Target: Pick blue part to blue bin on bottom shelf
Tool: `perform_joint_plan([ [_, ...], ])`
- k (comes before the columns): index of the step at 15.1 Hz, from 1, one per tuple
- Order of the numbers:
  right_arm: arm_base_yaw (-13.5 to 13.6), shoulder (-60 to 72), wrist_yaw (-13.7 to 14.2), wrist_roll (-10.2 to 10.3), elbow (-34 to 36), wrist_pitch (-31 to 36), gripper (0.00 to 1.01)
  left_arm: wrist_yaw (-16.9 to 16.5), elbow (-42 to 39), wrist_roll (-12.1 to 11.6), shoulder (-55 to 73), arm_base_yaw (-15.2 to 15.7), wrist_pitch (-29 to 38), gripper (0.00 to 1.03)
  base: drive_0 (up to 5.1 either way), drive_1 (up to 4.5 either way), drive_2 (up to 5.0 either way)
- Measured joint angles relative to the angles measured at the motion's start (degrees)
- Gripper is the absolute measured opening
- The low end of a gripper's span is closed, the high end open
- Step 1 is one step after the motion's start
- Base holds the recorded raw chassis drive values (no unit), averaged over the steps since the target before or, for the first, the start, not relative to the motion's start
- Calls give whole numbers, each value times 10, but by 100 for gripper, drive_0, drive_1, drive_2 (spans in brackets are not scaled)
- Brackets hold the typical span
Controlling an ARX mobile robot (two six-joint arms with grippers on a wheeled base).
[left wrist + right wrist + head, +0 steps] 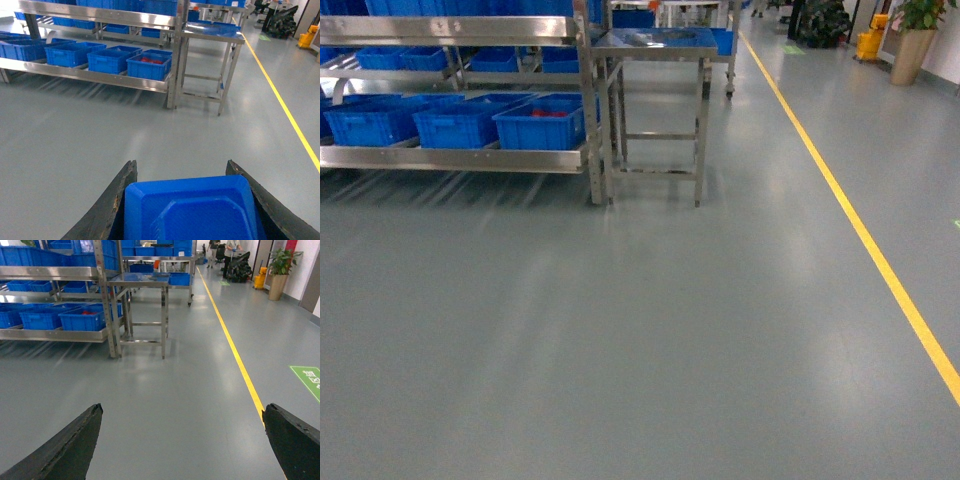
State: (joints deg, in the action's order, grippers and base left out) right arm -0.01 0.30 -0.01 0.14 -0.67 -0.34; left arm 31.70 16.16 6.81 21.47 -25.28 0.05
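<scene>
The blue part (192, 212) is a blue block with chamfered edges, and it fills the gap between the dark fingers of my left gripper (181, 169), which is shut on it above bare floor. My right gripper (183, 408) is open, with only floor between its fingers. Far ahead, the bottom shelf (450, 158) (100, 77) (55, 334) of the steel rack carries a row of blue crates. One plain blue bin (460, 122) (111, 59) stands beside the end crate (542, 125) (148, 66), which shows red inside. Neither gripper shows in the head view.
A small steel table (655, 45) (142, 280) stands right of the rack. A yellow floor line (860, 230) (235, 350) runs along the right. Upper shelves hold more blue crates (30, 257). A potted plant (915, 30) and people (227, 250) are far back.
</scene>
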Motion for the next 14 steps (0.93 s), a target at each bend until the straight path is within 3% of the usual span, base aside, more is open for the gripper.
perform_joint_plan([
  [14,0,0,0,0,0,1,98,-1,0,-2,-2,0,1,44,-2,429,-432],
])
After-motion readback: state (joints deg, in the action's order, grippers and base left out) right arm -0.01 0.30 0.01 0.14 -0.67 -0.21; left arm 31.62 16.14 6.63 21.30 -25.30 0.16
